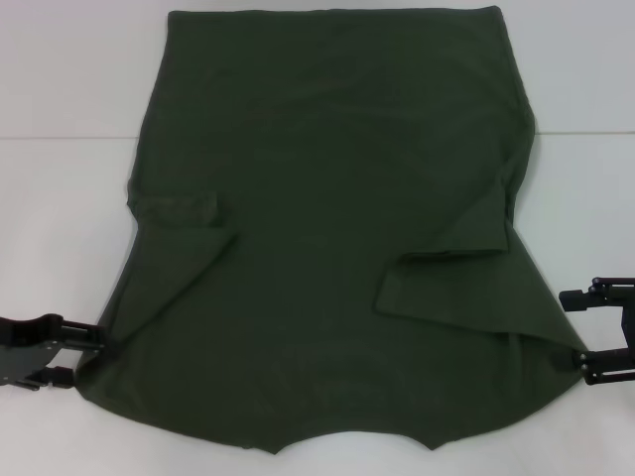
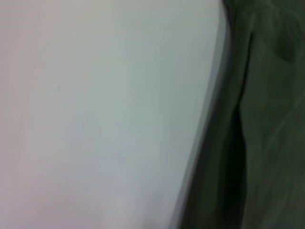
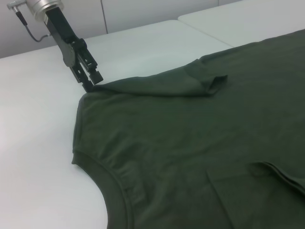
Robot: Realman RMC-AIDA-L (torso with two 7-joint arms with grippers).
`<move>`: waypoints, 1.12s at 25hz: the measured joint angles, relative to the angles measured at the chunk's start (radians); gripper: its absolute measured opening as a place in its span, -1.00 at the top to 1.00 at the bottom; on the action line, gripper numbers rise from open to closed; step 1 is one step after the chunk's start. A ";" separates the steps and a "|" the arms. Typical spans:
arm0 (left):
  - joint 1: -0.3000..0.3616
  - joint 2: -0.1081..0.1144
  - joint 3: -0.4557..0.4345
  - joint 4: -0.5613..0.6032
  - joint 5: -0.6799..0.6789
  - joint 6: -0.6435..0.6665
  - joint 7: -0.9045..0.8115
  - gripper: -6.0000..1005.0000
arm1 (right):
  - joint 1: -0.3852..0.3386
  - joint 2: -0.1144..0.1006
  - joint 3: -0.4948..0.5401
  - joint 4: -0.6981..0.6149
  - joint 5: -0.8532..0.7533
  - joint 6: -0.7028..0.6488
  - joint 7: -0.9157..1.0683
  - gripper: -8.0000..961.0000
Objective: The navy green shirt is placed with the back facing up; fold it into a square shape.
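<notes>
A: Navy green shirt flat mid-bench, sleeves folded in. Left gripper pinches the 8 o'clock shoulder corner; right gripper, 4 o'clock, jaws parted, empty.

B: Advise right clamping its corner first; then lift both level toward 12 o'clock.

Close view of the navy green shirt, creased edge lying on pale table
</notes>
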 joint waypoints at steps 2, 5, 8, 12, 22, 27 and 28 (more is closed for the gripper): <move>-0.004 -0.001 -0.001 -0.005 -0.001 0.002 0.000 -0.61 | 0.000 0.000 0.000 0.000 0.000 0.000 0.001 -0.73; -0.015 -0.003 -0.003 -0.021 -0.004 0.008 0.000 -0.61 | 0.000 0.000 0.000 0.000 -0.001 0.001 0.001 -0.73; -0.035 -0.005 -0.004 -0.051 -0.011 0.008 0.000 -0.61 | 0.000 0.000 0.000 0.000 -0.001 0.003 0.000 -0.73; -0.060 -0.007 0.000 -0.072 -0.027 0.009 0.000 -0.61 | 0.000 0.000 0.000 0.000 -0.001 0.003 0.000 -0.73; -0.073 -0.009 0.006 -0.076 -0.023 0.002 -0.001 -0.40 | -0.001 0.000 0.004 0.000 -0.001 0.001 0.003 -0.73; -0.066 -0.018 0.041 -0.049 -0.022 -0.006 -0.002 -0.21 | 0.000 -0.002 0.008 -0.001 0.003 -0.001 0.004 -0.73; -0.065 -0.018 0.046 -0.047 -0.022 -0.009 -0.002 -0.17 | 0.000 -0.003 0.008 -0.001 0.003 -0.001 0.004 -0.73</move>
